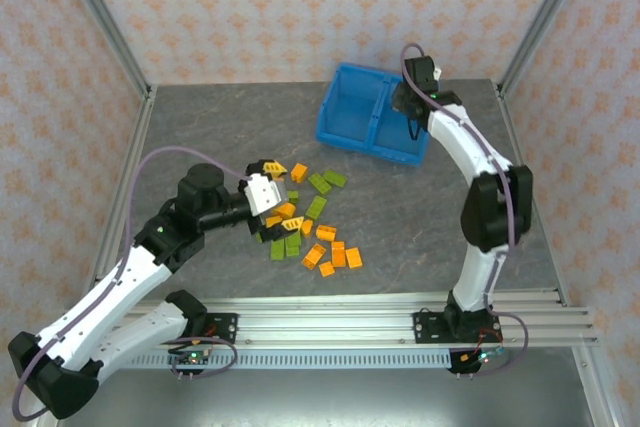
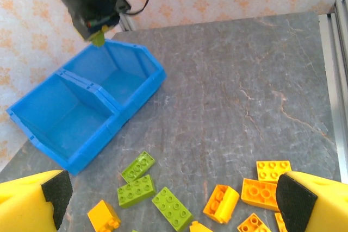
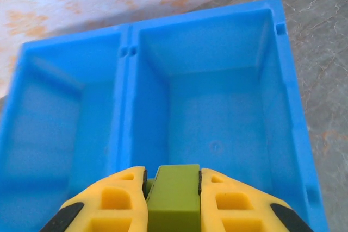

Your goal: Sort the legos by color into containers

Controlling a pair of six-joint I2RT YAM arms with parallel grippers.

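One olive-green brick is pinched between the fingers of the right gripper, held above the right-hand compartment of the blue bin. The left gripper hangs with its jaws spread wide over the scattered orange and green legos on the grey table, well apart from the bin

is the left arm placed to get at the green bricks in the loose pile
Probably yes: the left tool hangs open high above the pile, the green bricks lie uncovered below it, and the right tool is away over the blue bin.
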